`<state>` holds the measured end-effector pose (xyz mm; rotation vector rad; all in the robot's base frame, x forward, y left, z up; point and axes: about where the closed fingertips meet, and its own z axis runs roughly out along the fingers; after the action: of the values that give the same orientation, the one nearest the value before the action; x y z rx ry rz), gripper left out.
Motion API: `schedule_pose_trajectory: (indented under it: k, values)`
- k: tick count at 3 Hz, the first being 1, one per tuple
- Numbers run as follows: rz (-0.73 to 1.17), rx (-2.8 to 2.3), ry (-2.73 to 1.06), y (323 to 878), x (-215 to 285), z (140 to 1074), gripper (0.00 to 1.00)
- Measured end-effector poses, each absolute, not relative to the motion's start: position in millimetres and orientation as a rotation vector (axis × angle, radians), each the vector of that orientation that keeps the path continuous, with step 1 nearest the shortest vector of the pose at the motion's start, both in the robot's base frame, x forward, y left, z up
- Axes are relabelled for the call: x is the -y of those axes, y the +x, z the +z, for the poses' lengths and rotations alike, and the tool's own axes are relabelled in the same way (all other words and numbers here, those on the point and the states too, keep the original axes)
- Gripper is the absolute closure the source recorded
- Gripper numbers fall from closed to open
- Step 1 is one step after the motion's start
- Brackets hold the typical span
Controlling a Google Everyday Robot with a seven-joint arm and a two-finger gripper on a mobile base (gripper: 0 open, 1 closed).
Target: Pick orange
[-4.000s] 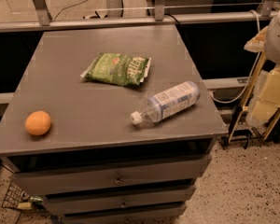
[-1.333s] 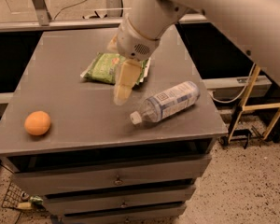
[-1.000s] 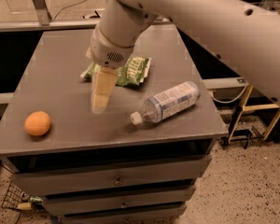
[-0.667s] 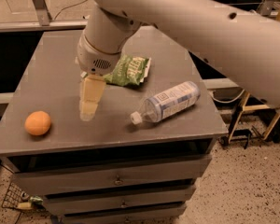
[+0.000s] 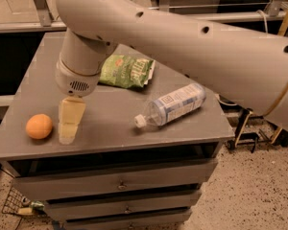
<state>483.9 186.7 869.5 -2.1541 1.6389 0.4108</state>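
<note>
The orange (image 5: 39, 126) is a small round orange fruit lying near the front left corner of the grey cabinet top (image 5: 110, 128). My gripper (image 5: 67, 133) hangs down from the large beige arm, its cream-coloured fingers (image 5: 70, 119) pointing down just right of the orange, close to the tabletop and beside the fruit, not around it.
A green chip bag (image 5: 125, 71) lies at mid table behind the gripper. A clear plastic water bottle (image 5: 173, 104) lies on its side to the right, cap toward the front. The cabinet's front edge is just below the orange. Drawers are beneath, and speckled floor is to the right.
The arm has swung in from the right and moved leftward and forward across the table, from over the chip bag to just beside the orange. The orange, bag and bottle have not moved.
</note>
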Motion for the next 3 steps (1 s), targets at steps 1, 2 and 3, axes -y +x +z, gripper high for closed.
schedule_pose_trajectory:
  k: [1, 2, 3]
  values:
    - [0.401, -1.648, -2.181, 477.5, -205.1, 860.7, 0.0]
    - [0.401, -1.649, -2.2, 473.6, -221.3, 854.2, 0.0]
    - [0.43, -1.637, -2.193, 469.2, -232.2, 850.7, 0.0]
